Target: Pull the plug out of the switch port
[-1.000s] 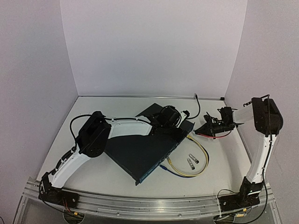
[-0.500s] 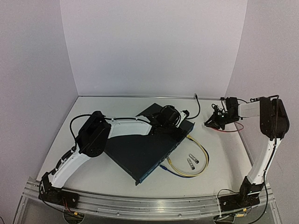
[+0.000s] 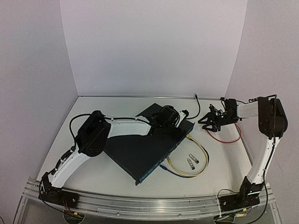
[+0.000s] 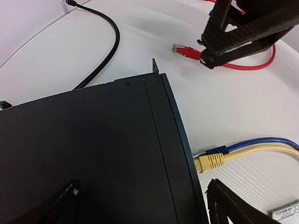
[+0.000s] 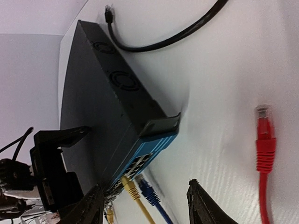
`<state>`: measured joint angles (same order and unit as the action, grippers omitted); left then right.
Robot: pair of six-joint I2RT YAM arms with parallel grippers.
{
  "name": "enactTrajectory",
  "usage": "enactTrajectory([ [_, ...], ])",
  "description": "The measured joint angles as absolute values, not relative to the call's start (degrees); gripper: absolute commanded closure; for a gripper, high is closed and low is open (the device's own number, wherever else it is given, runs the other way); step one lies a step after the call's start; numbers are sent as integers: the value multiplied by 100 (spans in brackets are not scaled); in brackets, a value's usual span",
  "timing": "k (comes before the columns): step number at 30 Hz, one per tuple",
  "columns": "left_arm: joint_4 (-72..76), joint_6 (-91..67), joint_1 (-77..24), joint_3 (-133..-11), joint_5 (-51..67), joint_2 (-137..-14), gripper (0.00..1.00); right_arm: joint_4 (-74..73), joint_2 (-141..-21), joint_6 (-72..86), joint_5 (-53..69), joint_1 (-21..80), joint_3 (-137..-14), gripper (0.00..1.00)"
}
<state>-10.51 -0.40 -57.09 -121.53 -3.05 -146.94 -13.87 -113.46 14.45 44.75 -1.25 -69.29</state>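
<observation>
**The switch** (image 3: pixel 140 151): a flat rectangular box of dark, matte sheet metal. It lies slantwise near the middle of the white table (image 3: pixel 117 182), with its long socket face turned to the right. One narrow side carries two round fan grilles, and a bent mounting ear (image 5: pixel 159 126) juts out at the corner. In the right wrist view the socket face reads teal-blue.

**Seated plugs:** a yellow plug (image 4: pixel 210 162) with a ribbed boot and a blue plug (image 5: pixel 145 189) sit in neighbouring sockets. Their cables loop over the table.

**The red plug** (image 4: pixel 186 50): clear-tipped with a ribbed red boot. It lies flat on the table, apart from the switch's far corner, and its thin red cable (image 3: pixel 229 138) curves away.

**Right gripper** (image 3: pixel 209 122): black angular fingers spread, nothing between them, one tip just beside the red plug's boot.

**Left gripper** (image 4: pixel 145 205): fingers spread wide above the switch's top, grasping nothing. Whether they touch the lid cannot be told.

**Other items:** a glossy black cable (image 4: pixel 105 51) curls behind the switch. Two small silver modules (image 3: pixel 191 161) lie near the yellow loop.
</observation>
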Motion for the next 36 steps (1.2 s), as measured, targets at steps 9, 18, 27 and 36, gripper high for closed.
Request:
enactTrajectory([
  [9, -689, -133, -5657, -11799, -156, -14555, 10, -1396, -11926, 1471, 5539, 376, -6948, 42],
  [18, -687, -181, -5653, -11799, -148, -14551, 10, -1421, -12315, 1585, 5825, 532, -6960, 53],
  [27, -687, -198, -5651, -11799, -143, -14551, 10, -1419, -12369, 1597, 5956, 560, -6960, 60],
  [36, -687, -199, -5651, -11799, -142, -14551, 10, -1402, -12406, 1606, 5989, 615, -6960, 82],
])
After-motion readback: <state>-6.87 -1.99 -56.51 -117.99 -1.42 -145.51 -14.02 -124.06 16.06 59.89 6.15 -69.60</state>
